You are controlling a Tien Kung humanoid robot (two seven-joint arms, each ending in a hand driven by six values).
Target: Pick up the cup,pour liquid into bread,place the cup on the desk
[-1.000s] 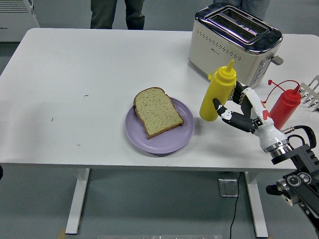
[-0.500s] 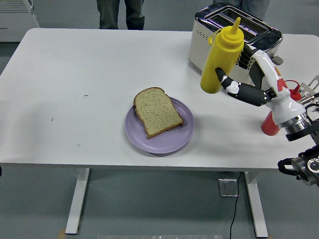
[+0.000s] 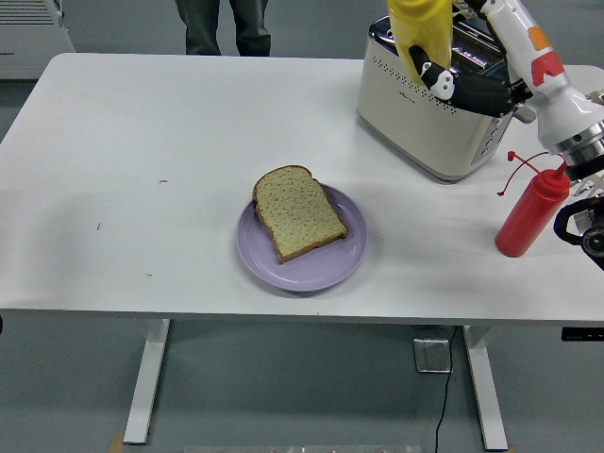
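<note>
One robot hand [image 3: 451, 68], the right one, is up high at the top right of the view, its dark fingers [image 3: 436, 77] wrapped around a yellow squeeze bottle [image 3: 421, 28]. The bottle is lifted clear of the tabletop [image 3: 142, 170] and its upper part runs out of the top of the picture, so only the lower body shows, in front of the toaster [image 3: 429, 123]. The white and black forearm slants down to the right edge. No left arm shows anywhere.

There are two squeeze bottles in all: the yellow one in the hand, and one red squeeze bottle [image 3: 530, 215] standing upright on the tabletop near the right edge, its cap flipped open on a thin strap. It stands just beside the toaster and well apart from the plate.

One toaster, cream-sided with a shiny top, sits at the far right of the tabletop.

One purple plate [image 3: 326, 269] lies near the front edge, about mid-table, and on it lies one slice of bread [image 3: 297, 212], flat, overhanging the plate's far rim a little.

At the far side stands one person [image 3: 222, 26], only the legs showing.
</note>
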